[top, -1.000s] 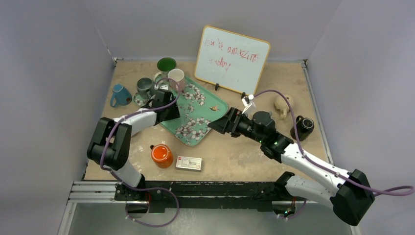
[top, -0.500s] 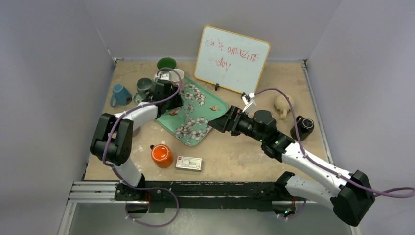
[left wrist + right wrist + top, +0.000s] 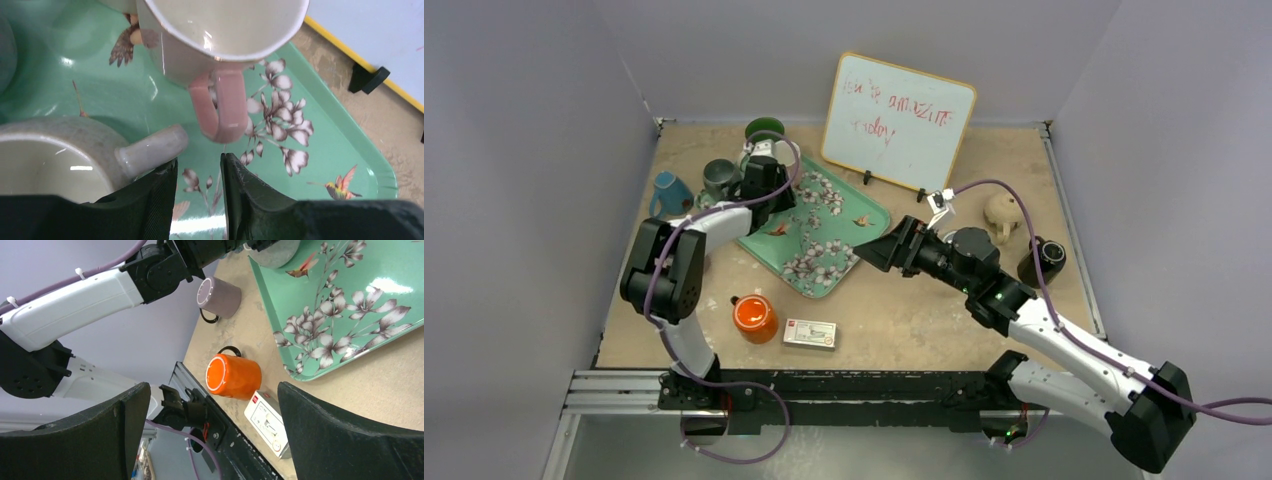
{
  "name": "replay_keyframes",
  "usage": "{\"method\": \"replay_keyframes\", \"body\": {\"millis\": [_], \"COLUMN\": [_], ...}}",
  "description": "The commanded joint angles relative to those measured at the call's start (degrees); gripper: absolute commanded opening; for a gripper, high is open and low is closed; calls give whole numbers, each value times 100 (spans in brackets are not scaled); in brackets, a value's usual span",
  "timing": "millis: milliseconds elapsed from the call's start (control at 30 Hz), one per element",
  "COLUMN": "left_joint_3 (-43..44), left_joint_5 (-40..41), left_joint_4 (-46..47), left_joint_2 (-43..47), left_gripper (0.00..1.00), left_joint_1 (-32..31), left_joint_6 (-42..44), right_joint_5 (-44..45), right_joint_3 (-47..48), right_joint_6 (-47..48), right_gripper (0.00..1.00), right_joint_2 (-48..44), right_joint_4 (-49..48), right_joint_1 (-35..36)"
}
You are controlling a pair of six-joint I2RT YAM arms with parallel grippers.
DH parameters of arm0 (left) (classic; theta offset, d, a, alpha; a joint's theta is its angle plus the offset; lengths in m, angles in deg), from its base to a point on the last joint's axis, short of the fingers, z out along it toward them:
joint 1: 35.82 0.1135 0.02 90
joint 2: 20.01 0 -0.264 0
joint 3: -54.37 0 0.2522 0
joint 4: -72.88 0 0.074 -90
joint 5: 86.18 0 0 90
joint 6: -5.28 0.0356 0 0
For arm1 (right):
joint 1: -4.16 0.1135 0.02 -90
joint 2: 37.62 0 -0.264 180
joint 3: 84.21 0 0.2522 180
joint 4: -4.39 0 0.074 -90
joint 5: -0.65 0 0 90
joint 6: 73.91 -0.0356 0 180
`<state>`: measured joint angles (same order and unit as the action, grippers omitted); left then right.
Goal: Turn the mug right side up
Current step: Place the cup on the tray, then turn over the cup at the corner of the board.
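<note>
Now that the left claw [image 3: 199, 166] has pushed forward over the tray [image 3: 320, 150], its fingers have narrowed to a slim gap holding nothing. The pink-handled mug [image 3: 220, 35] stands mouth-up just ahead, handle toward it. Righting looks done. The right claw [image 3: 212, 390] gapes wide, empty.

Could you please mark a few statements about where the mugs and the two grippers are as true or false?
1. The right gripper is wide open and empty. True.
2. The pink-handled mug is outside the green tray. False: it is on the tray.
3. The left gripper is clamped on the pink handle. False: the handle lies just beyond its fingertips, and the gap between them is empty.
4. The orange mug sits on the table beside a small box. True.
5. The whiteboard is blank. False: it bears red handwriting.
</note>
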<state>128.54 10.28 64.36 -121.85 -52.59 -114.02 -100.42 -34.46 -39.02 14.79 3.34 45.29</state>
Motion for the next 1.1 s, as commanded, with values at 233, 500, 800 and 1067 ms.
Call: {"method": "replay_keyframes", "body": {"millis": [233, 500, 800, 1067], "left_joint_3": [359, 850, 728, 472], "left_joint_5": [-354, -1184, -456, 1621], "left_joint_4": [213, -1037, -2661, -5217], "left_joint_2": [17, 636, 1596, 2598], "left_gripper": [42, 55, 81, 78], "left_joint_1": [52, 45, 43, 43], "left_joint_6": [-140, -164, -938, -3311], "right_joint_5": [338, 554, 1005, 919], "right_joint_3": [613, 947, 840, 639], "right_joint_6": [853, 1311, 1128, 1115], "right_gripper": [99, 99, 99, 99], "right_joint_2": [71, 471, 260, -9], "right_joint_4": [1404, 2579, 2915, 2831], "right_joint_1": [-26, -25, -26, -30]}}
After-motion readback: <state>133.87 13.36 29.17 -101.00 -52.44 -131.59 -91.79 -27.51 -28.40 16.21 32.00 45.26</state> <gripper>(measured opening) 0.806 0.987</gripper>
